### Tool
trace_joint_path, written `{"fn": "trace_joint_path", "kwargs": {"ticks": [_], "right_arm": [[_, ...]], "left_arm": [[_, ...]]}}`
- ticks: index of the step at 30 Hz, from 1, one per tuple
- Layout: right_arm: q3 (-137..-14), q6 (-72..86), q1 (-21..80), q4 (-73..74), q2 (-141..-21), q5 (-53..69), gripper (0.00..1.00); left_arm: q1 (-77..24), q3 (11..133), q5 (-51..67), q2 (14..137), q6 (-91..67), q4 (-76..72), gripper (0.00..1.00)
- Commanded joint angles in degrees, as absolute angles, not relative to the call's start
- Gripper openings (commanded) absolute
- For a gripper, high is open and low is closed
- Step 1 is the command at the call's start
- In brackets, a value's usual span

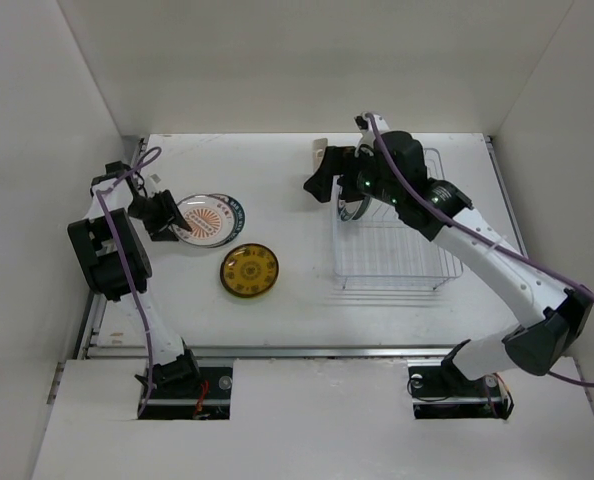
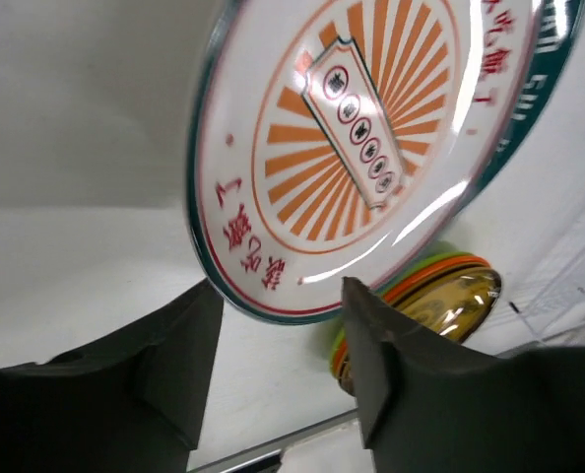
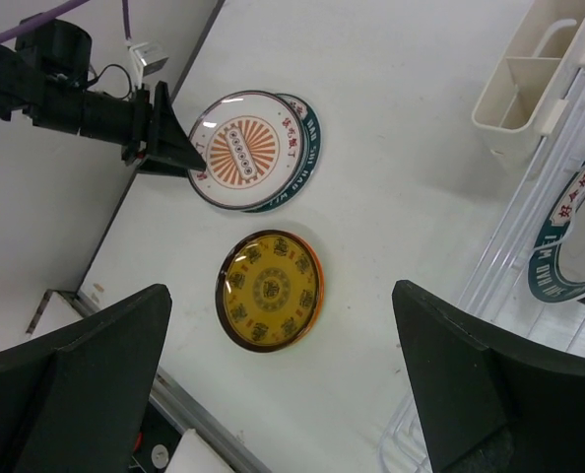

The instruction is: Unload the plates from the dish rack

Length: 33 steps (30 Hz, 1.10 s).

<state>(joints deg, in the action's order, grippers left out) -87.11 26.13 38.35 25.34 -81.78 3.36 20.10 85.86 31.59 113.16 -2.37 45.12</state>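
left gripper (image 2: 278,296) sits low at the far-left of the table (image 1: 307,320). its jaws are parted, one finger on either side of the rim of the orange-sunburst plate (image 2: 371,128), with no squeeze visible. that plate lies off-centre on top of a dark-teal-rimmed plate (image 3: 304,138). judgement: a flat plate offers only its edge, hence the low approach from the side.

brown-yellow patterned plate (image 1: 249,270) lies on top of an orange and a green one, nearer mid-table.

right gripper (image 1: 322,175) hovers by the far-left corner of the dish rack (image 1: 392,272), just beside the cream cutlery cup (image 3: 529,79). its jaws are spread wide with nothing between them.

one teal-rimmed plate (image 3: 553,222) stands upright in the rack's wires. judgement: at least five plates are out and at least one is left. the upright rim suits a pinch from above, so the right arm looks staged for it.
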Motion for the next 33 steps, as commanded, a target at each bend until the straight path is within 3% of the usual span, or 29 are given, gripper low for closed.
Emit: {"fn": "trace_joint_path", "kwargs": {"ticks": [1, 4, 8, 16, 20, 32, 33], "right_arm": [[-86.57, 25.40, 38.58, 24.79, -79.45, 2.46, 1.00], [-86.57, 25.40, 38.58, 25.31, -78.93, 2.46, 1.00], [-87.10, 24.87, 38.58, 25.93, -78.93, 1.94, 1.00], [-88.15, 24.87, 38.58, 28.65, -77.87, -1.40, 1.00], [-91.57, 26.27, 38.58, 33.12, -78.66, -9.63, 1.00], [-104.85, 29.97, 24.00, 49.39, -94.37, -23.99, 1.00], [-104.85, 29.45, 23.99, 49.39, -95.44, -23.99, 0.96]], "left_arm": [[20.30, 87.10, 27.08, 112.41, -1.05, 49.22, 0.48], [20.30, 86.40, 24.35, 111.18, -0.35, 49.22, 0.61], [20.30, 85.87, 21.80, 108.90, 0.18, 49.75, 0.68], [20.30, 86.39, 16.97, 105.47, 0.18, 51.06, 0.72], [20.30, 86.40, 15.74, 103.27, 0.70, 51.59, 0.73], [20.30, 86.57, 15.81, 98.00, 3.08, 52.82, 0.75], [20.30, 86.57, 15.82, 97.39, 3.86, 52.82, 0.75]]}}
